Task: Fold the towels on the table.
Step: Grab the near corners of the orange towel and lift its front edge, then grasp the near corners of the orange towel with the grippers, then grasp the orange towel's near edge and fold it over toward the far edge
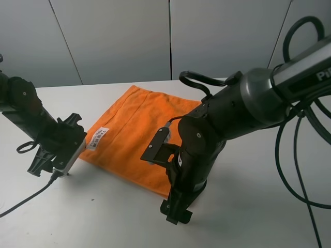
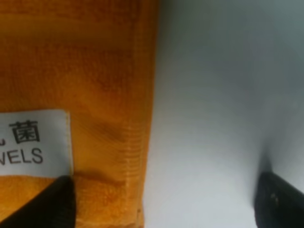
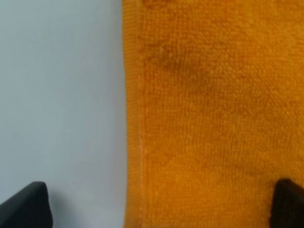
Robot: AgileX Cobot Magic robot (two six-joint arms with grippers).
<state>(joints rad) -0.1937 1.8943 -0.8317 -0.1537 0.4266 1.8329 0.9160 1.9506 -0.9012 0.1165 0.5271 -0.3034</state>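
The orange towel lies flat on the white table, with its white label at its left edge. My left gripper is low at the towel's left corner. In the left wrist view it is open and astride the hem, one fingertip over the towel beside the label. My right gripper is low at the towel's near corner. In the right wrist view it is open and astride the hem of the towel. Neither gripper holds anything.
Grey wall panels stand behind the table. Black cables hang from the right arm at the right side. A thin cable trails from the left arm across the table's near left.
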